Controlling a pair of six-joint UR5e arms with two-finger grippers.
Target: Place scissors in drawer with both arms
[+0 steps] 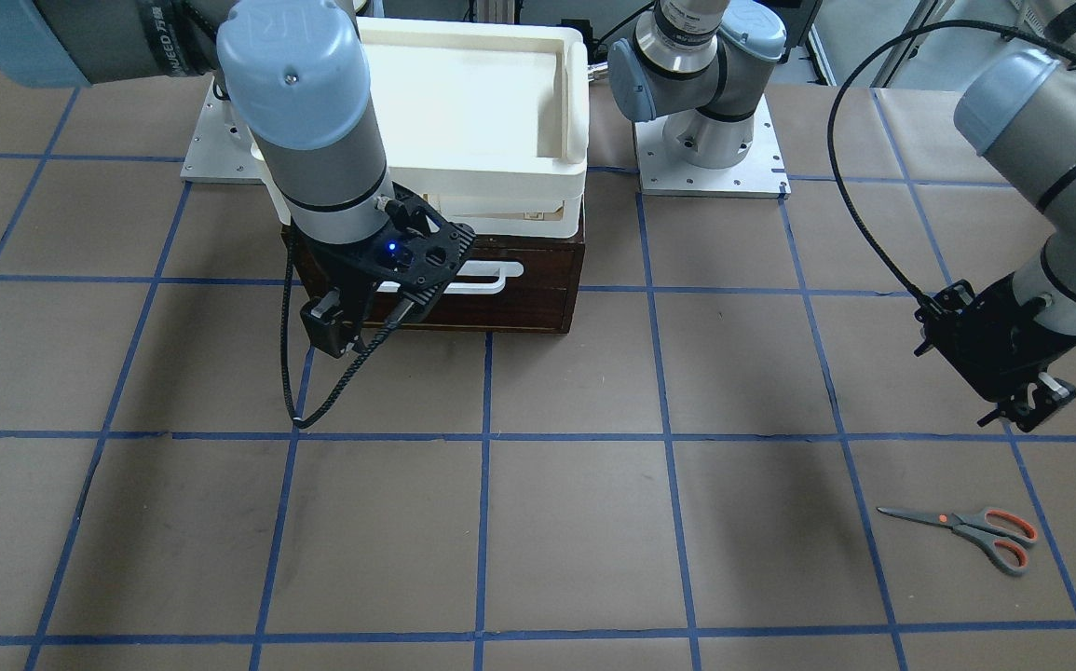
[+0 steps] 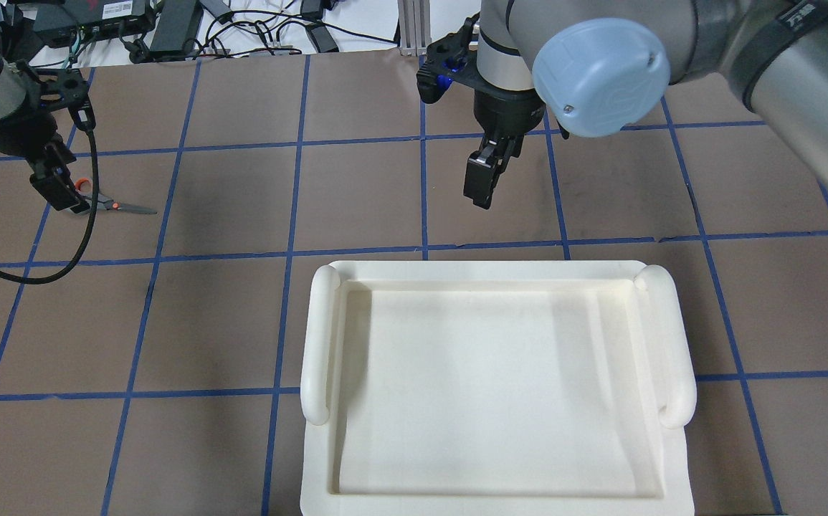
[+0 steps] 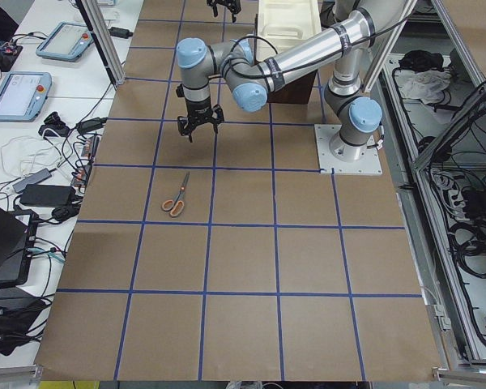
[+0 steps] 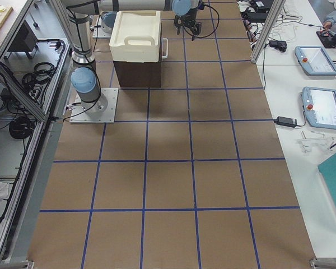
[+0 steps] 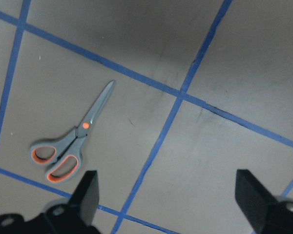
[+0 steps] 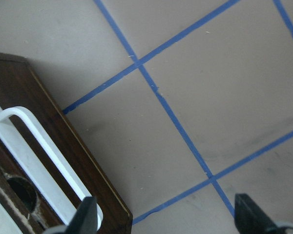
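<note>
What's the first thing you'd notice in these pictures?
Probably the scissors with their orange-red loops, lying shut and alone on the brown table, close to the open left gripper. Next comes the white bin sitting on top of the dark brown drawer, with the open right gripper hanging just in front of its white handle.

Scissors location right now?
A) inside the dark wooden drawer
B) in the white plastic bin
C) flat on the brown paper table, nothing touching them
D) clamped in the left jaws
C: the small grey-handled scissors with orange-red loops lie flat on the brown paper table, apart from the left gripper, whose jaws are open.
</note>
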